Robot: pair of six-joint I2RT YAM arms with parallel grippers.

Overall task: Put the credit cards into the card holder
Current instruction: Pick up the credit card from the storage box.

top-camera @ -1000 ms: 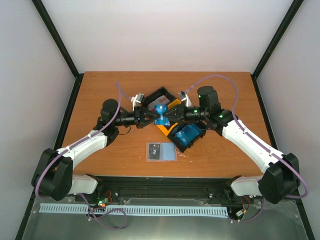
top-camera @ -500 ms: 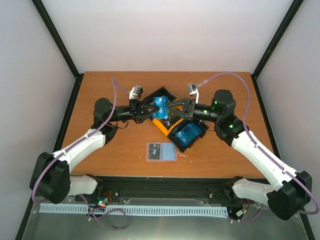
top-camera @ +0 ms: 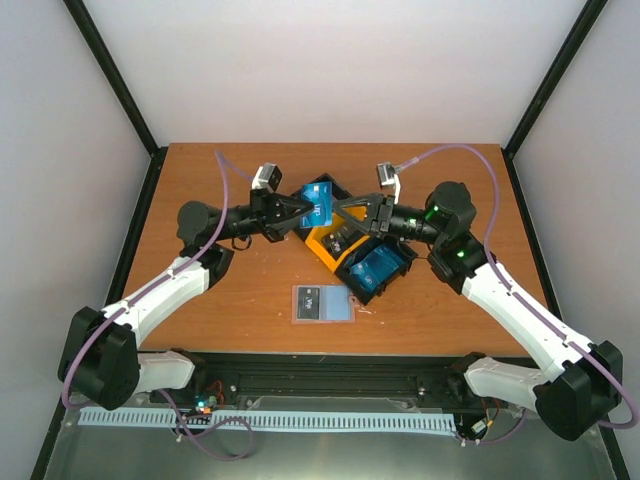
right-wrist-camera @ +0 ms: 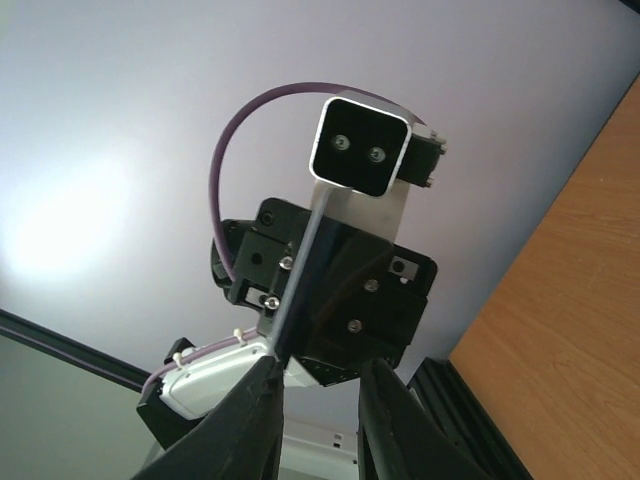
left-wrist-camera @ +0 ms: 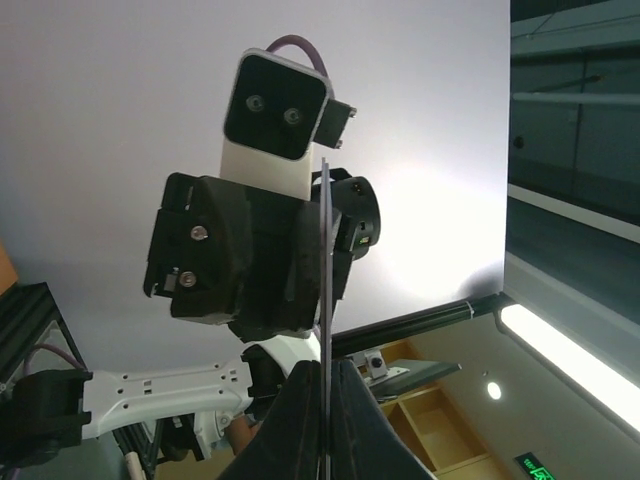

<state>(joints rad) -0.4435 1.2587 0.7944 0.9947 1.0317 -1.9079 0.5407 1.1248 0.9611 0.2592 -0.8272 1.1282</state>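
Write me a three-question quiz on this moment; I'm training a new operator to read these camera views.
1. True or false: the right pincer is clamped shut on the blue card raised between the arms.
2. Where is the card holder? A) flat on the table, near the arm bases; B) in the left pincer; C) on top of the blue card.
3. Fill in: the black bin nearest the right arm holds ___ cards.

Key: 1 false, because its jaws stand apart and it is the left pincer that is shut on the card. 2 A. 3 blue.
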